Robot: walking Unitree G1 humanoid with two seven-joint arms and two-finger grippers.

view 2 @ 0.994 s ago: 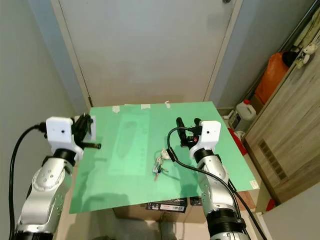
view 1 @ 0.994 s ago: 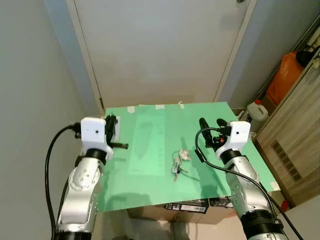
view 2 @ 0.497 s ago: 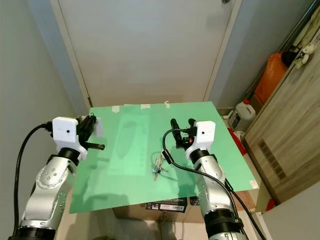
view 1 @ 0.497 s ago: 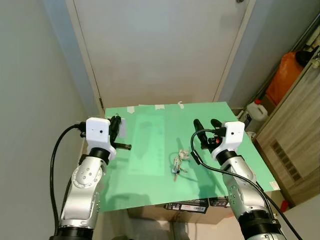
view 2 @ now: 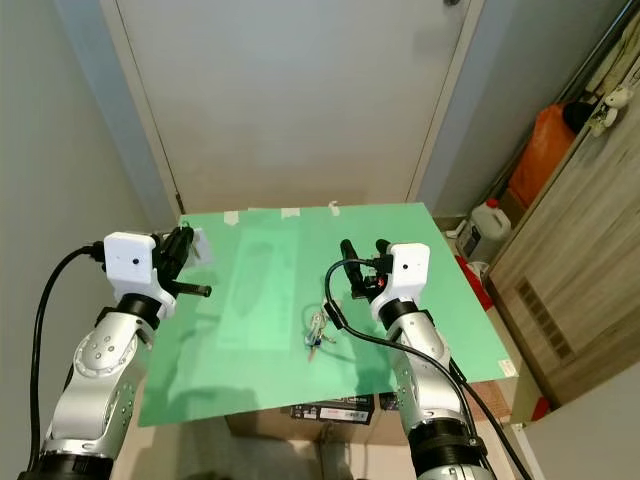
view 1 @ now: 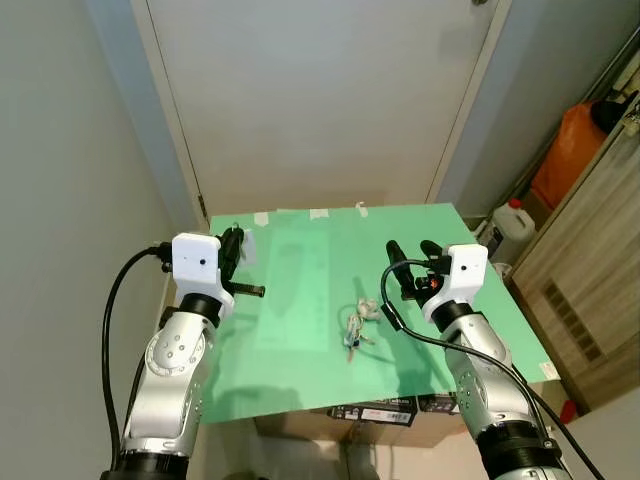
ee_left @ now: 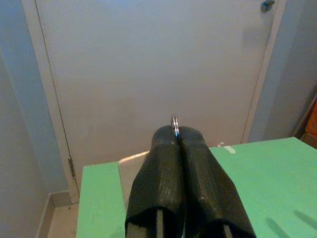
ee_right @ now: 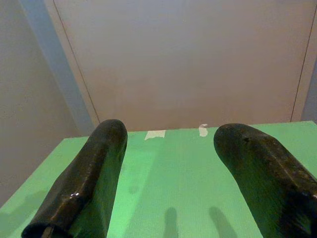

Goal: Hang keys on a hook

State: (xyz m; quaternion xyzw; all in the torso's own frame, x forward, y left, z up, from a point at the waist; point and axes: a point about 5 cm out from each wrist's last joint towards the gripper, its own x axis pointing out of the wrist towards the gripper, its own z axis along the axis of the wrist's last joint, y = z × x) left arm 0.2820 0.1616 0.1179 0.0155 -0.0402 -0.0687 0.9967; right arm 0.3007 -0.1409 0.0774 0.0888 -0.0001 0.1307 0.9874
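Keys (view 1: 356,326) lay untouched mid-frame on the green tabletop (view 1: 300,370), right gripper (view 1: 413,270) hovering just beside with fingers apart, left gripper (ee_left: 177,133) pinched on a small hook (ee_left: 174,122); next came the reach down.

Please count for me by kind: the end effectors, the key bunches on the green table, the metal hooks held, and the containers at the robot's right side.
End effectors: 2 (left end effector, right end effector)
Key bunches: 1 (key bunch)
Metal hooks held: 1 (metal hook, in the left one)
Containers: 2 (white jug, orange container)
Total: 6
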